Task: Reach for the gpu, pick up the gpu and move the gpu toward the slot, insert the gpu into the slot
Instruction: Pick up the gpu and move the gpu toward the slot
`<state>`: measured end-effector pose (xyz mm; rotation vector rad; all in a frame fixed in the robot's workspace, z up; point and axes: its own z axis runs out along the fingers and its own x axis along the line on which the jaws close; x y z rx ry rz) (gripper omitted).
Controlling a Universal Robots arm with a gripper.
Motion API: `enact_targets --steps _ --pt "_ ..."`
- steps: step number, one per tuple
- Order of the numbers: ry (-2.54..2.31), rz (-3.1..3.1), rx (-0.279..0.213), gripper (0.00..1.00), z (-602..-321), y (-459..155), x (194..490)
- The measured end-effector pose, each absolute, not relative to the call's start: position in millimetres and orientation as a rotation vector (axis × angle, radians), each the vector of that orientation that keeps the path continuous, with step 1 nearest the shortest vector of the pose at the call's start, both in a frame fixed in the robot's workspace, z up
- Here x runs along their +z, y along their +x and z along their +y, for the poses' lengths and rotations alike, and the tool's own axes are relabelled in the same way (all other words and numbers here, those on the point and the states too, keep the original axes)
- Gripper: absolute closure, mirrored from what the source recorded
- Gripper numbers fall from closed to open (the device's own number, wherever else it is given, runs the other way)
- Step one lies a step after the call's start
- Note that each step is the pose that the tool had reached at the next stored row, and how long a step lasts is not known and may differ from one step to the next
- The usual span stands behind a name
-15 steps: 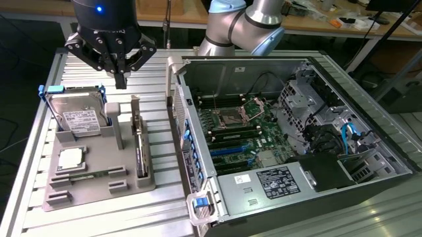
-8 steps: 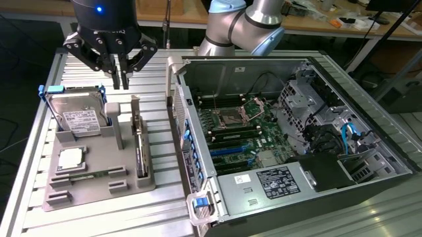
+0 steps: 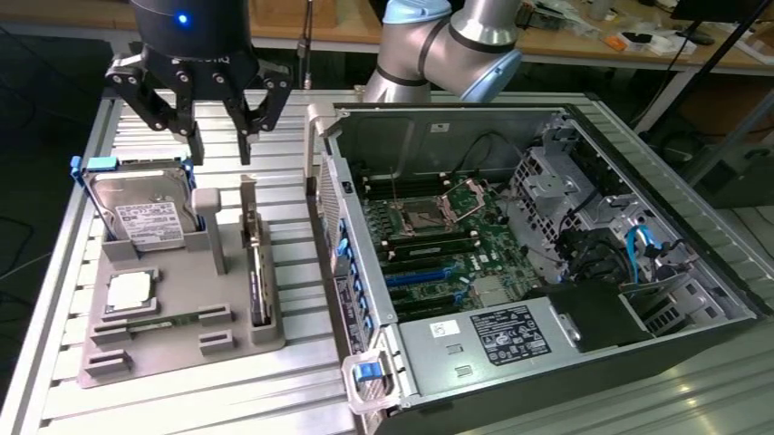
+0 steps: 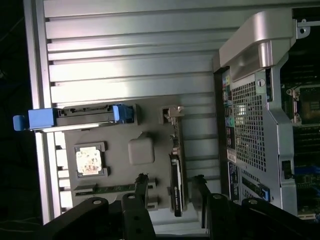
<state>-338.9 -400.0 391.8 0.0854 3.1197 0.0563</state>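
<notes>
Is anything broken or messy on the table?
Nothing looks broken or spilled. The gpu stands on edge in the grey holder, with the hard drive and chip seated in their own spots. The computer case lies open on its side, insides showing, but that looks on purpose.

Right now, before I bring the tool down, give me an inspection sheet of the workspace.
Surface: ribbed metal table, carrying a grey holder and an open computer case.
Job's things: gpu stands on edge in the holder, untouched; motherboard slots lie exposed in the case.
Clutter: hard drive and square chip share the holder.
Grippers: tool open, empty, hovering above the holder.
Cables: blue cable and black cable inside the case.
Surroundings: cluttered wooden bench behind.
</notes>
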Motion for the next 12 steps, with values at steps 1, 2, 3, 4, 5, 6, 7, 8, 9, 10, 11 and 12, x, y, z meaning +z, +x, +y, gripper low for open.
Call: enact_targets --steps 1,2,3,4,5,6,7,8,9,10,11,12 --pt "0.072 3.122 0.054 0.52 -400.0 -338.9 391.5" --pt "0.057 3.124 0.051 0.52 -400.1 -338.9 391.0" --pt "0.047 3.125 0.048 0.52 -400.2 -338.9 390.6" --pt "0.040 3.126 0.046 0.52 -400.6 -338.9 390.0" --pt "0.039 3.126 0.046 0.52 -401.9 -338.9 389.3" --pt "0.038 3.126 0.046 0.52 -406.5 -338.9 387.1" --pt "0.038 3.126 0.046 0.52 -409.3 -338.9 386.0" --pt "0.038 3.126 0.046 0.52 -411.7 -338.9 385.0" --pt "0.038 3.126 0.046 0.52 -414.4 -338.9 383.9" --pt "0.038 3.126 0.046 0.52 -416.8 -338.9 382.7" --pt "0.038 3.126 0.046 0.52 -418.6 -338.8 381.3" --pt "0.038 3.126 0.046 0.52 -419.4 -338.6 379.7"
